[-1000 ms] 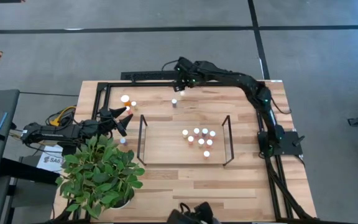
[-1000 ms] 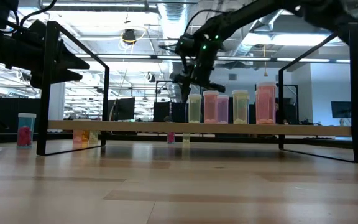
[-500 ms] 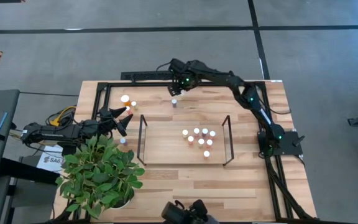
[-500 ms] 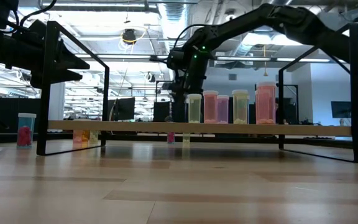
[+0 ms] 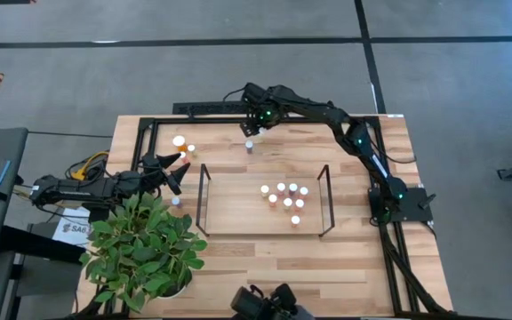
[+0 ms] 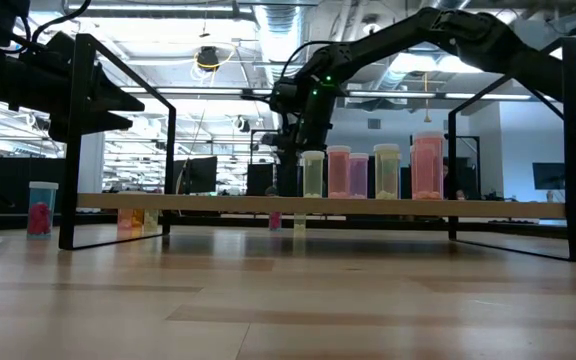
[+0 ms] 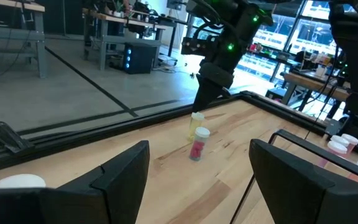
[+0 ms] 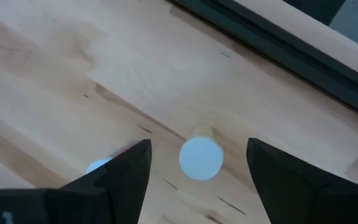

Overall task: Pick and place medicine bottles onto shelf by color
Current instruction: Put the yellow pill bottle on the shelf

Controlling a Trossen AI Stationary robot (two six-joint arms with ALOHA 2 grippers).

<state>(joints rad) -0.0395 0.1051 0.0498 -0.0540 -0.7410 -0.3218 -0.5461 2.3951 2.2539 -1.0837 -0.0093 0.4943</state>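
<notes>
From above, the right gripper (image 5: 251, 130) hangs at the table's (image 5: 238, 253) far edge over two loose bottles (image 5: 249, 146), while eight more bottles (image 5: 284, 200) stand on the shelf (image 5: 238, 213). The left gripper (image 5: 178, 169) waits near the plant (image 5: 145, 249).

At table height, the bottles on the shelf (image 6: 318, 204) stand in a row.

The left wrist view shows its fingers spread, a red bottle (image 7: 198, 143) ahead.

The right wrist view shows spread fingers either side of a white cap (image 8: 201, 157), not touching.
</notes>
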